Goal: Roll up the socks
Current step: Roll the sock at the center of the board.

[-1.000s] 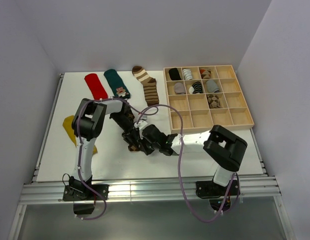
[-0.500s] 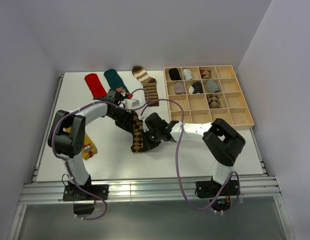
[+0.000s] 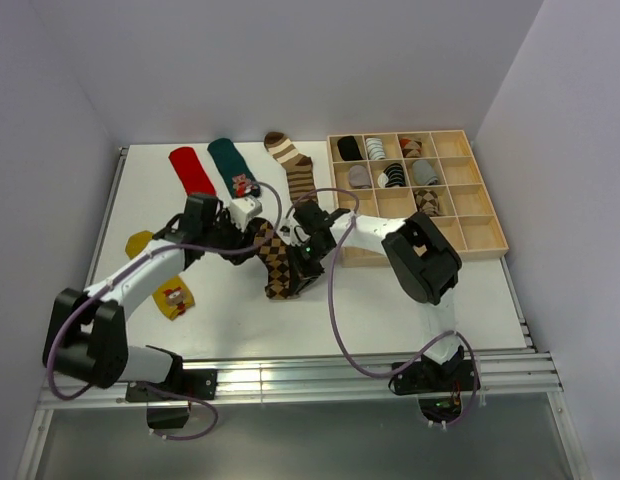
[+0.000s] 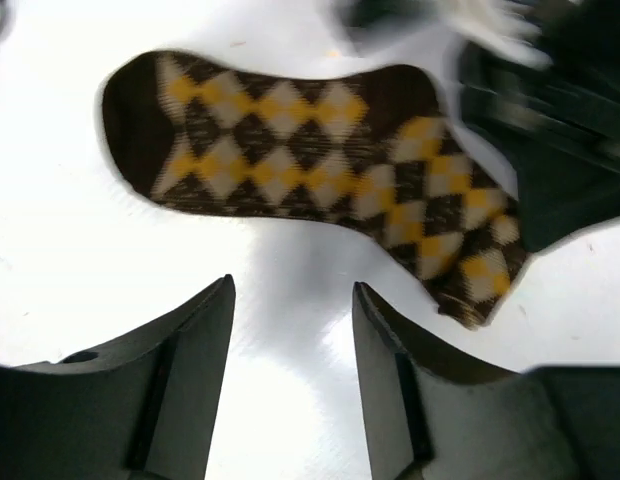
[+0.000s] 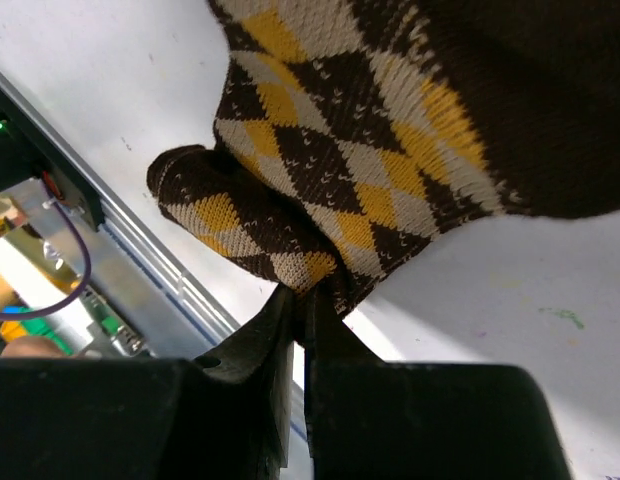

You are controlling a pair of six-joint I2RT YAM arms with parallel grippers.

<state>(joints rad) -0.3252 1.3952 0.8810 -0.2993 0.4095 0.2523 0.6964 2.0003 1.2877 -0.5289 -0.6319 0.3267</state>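
Note:
The brown argyle sock lies stretched out flat on the white table, between the two grippers. My right gripper is shut on the sock's edge; the right wrist view shows the fabric pinched between the closed fingertips. My left gripper is open and empty just left of the sock; in the left wrist view the sock lies beyond the spread fingers. The red sock, teal sock and striped sock lie at the back. The mustard yellow sock lies at the left.
A wooden compartment tray stands at the back right, with rolled socks in several of its cells. The right arm's forearm reaches over the tray's left edge. The table's metal front rail runs along the near side.
The bunched argyle sock has been pulled out flat. My left gripper has let go of it and drawn back to the left. The right gripper still holds its edge.

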